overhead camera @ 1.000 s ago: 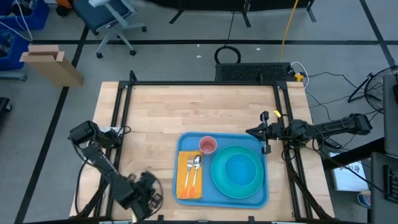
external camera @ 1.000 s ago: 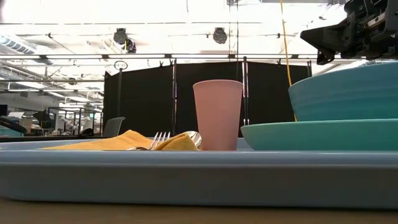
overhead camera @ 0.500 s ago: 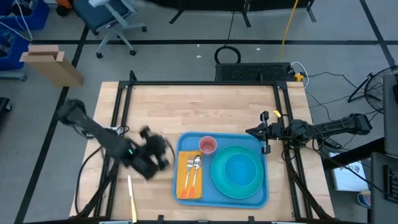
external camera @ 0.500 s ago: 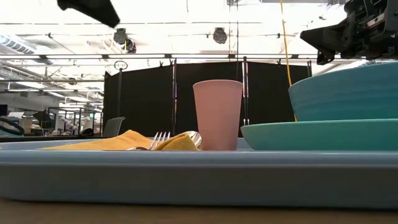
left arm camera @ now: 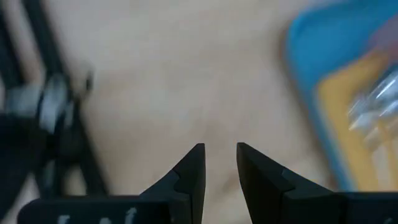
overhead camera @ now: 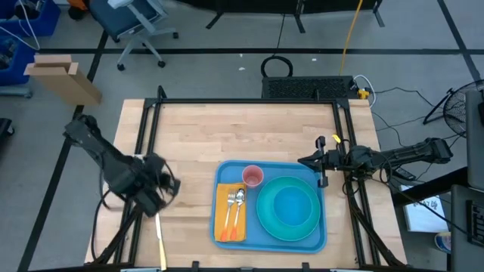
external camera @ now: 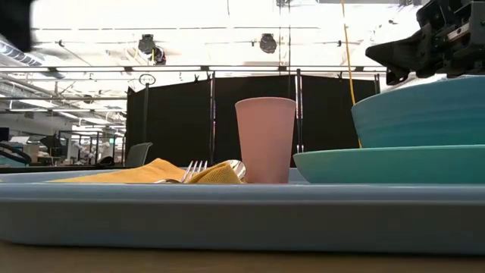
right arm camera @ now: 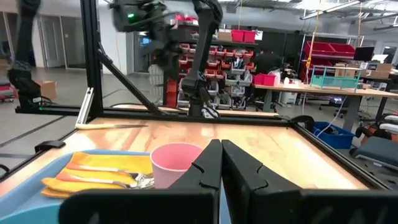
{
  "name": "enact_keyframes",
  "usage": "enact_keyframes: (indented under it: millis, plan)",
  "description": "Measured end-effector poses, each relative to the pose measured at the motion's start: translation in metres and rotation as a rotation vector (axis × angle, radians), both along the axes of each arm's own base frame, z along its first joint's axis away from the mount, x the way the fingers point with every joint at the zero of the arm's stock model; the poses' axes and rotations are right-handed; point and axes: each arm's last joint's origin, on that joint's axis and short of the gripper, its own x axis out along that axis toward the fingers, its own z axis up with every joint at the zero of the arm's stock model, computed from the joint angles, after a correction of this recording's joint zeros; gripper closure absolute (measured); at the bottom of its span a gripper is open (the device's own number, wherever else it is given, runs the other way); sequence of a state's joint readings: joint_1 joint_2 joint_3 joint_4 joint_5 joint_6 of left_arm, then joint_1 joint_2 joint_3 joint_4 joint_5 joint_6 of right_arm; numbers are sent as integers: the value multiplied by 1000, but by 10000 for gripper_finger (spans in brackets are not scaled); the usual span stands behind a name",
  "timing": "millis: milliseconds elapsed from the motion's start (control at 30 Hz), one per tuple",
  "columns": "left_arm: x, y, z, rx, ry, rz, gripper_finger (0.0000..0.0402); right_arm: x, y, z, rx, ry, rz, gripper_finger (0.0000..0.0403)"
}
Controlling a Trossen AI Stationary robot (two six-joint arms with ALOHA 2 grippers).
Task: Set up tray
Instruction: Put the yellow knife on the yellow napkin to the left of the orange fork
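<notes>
The light-blue tray (overhead camera: 318, 240) lies on the wooden table toward its near right. On the tray are a turquoise plate (overhead camera: 265, 219) with a turquoise bowl (overhead camera: 291, 208) on it, a pink cup (overhead camera: 252, 177) standing upright, and an orange napkin (overhead camera: 221, 219) with a fork and a spoon (overhead camera: 239, 198) on top. My left gripper (overhead camera: 160, 189) hovers over bare table left of the tray, slightly open and empty (left arm camera: 221, 149). My right gripper (overhead camera: 305, 161) waits shut and empty above the tray's far right corner (right arm camera: 221, 149).
A pale, thin long utensil (overhead camera: 159, 243) lies on the table near its front edge, left of the tray. Black frame rails (overhead camera: 144, 143) run along the table's left and right sides. Bare wood lies beyond the tray toward the far edge.
My left gripper has risen from the table's near edge, swung toward the tray's left side, then drawn back toward the table's left. The pale utensil now shows on the table where the gripper was. My right gripper has kept still.
</notes>
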State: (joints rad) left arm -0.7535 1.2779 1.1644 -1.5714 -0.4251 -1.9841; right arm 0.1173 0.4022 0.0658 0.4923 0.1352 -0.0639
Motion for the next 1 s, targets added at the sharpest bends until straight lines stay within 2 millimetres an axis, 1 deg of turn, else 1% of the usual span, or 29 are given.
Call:
enact_keyframes:
  millis: [100,200,267,367,467,600,667,800,933,1000]
  plan:
    - [3,-26,-20,-75,156,88,309,0,0,-2,8,20,1,403]
    - [5,-55,-42,-140,246,138,309,1,0,-3,15,29,1,403]
    - [6,-74,-55,-198,266,149,309,1,0,-3,15,31,1,403]
    - [9,-101,-74,-273,217,125,309,1,0,-3,14,32,2,403]
    - [16,-121,-89,-349,181,96,309,1,0,-3,14,29,2,403]
    - [24,-137,-108,-386,149,72,309,1,0,-3,12,29,2,403]
    - [26,-141,-115,-398,161,65,309,1,0,-2,12,16,2,403]
    - [24,-141,-115,-406,219,76,309,1,0,1,11,-8,2,403]
    - [24,-148,-115,-487,243,60,309,1,0,1,22,-9,3,403]
    - [22,-150,-115,-498,240,35,309,1,0,1,22,-9,3,403]
